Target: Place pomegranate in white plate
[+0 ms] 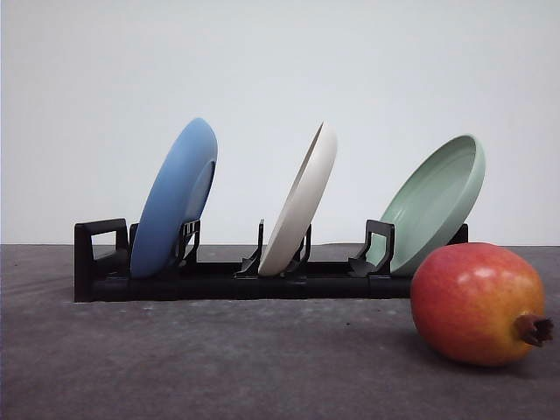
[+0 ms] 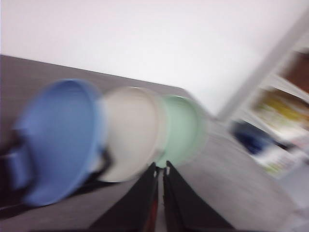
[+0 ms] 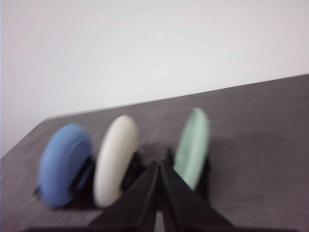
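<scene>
The pomegranate [image 1: 478,304] is resting on the surface at the right, crown pointing right, in front of the racked green plate [image 1: 302,201]; both grippers' jaws are sitting together; judging by side, the right gripper [image 3: 159,169] is nearer.

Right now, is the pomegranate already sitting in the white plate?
No, the pomegranate lies on the table, while the white plate stands empty in the black rack.

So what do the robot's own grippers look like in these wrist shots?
Both look alike: the left gripper and right gripper each show two matte black, wedge-shaped fingers tapering to narrow tips. The left gripper has a hint of red in the slit between its fingers. No cables or markings are visible; both views are motion-blurred, so finer detail is unclear.
</scene>
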You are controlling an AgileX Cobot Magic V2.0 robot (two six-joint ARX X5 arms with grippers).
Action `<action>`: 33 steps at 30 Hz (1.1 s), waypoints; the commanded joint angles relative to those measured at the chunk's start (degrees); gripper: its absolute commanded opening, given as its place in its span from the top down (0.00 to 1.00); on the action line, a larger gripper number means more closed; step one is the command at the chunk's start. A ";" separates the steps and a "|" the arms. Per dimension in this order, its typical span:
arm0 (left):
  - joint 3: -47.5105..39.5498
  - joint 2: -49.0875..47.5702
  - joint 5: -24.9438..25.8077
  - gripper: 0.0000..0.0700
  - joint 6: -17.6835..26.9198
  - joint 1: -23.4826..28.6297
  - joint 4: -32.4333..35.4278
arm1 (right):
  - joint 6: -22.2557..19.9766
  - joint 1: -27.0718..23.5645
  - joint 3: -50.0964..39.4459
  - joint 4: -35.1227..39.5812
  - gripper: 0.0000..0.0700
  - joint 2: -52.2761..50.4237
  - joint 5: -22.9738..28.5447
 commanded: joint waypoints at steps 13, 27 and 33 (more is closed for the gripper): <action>12.48 17.31 18.88 1.00 11.94 -0.17 0.68 | -17.22 0.04 13.81 -9.07 1.00 9.46 -14.93; 12.48 20.52 17.97 0.18 17.13 -0.17 0.50 | -17.22 0.04 13.81 -8.98 0.33 9.49 -14.36; 12.48 22.72 17.54 0.09 18.51 -0.98 0.66 | -16.98 0.07 13.81 -8.98 0.20 9.49 -14.40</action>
